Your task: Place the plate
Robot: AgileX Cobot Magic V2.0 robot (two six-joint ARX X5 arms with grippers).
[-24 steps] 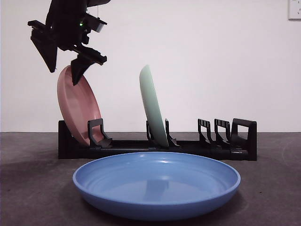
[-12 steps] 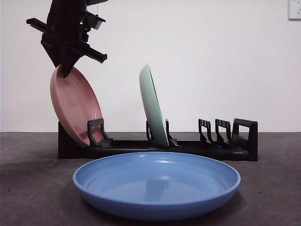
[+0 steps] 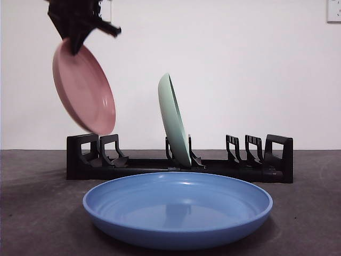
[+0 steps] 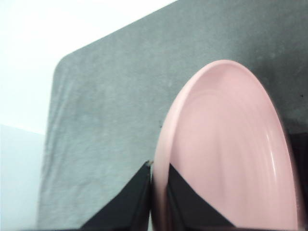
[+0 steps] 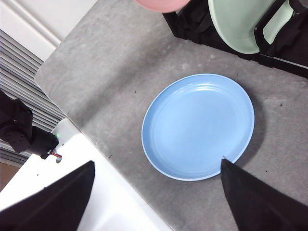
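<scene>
A pink plate (image 3: 83, 88) hangs tilted in the air above the left end of the black dish rack (image 3: 178, 162), clear of its slots. My left gripper (image 3: 74, 37) is shut on the pink plate's top rim; in the left wrist view the two jaws pinch the rim of the pink plate (image 4: 231, 154) at my left gripper (image 4: 156, 185). A pale green plate (image 3: 173, 120) stands upright in a middle slot. A blue plate (image 3: 177, 207) lies flat on the table in front of the rack. My right gripper (image 5: 156, 192) hovers open high above the blue plate (image 5: 198, 126).
The rack's right-hand slots (image 3: 250, 152) hold nothing. The grey table (image 3: 37, 213) runs past the blue plate on both sides. In the right wrist view the table edge (image 5: 67, 101) and a white surface lie close to the blue plate.
My left gripper shut on the pink plate's rim and lifted it up out of the rack's left slot. The green and blue plates have not moved.
</scene>
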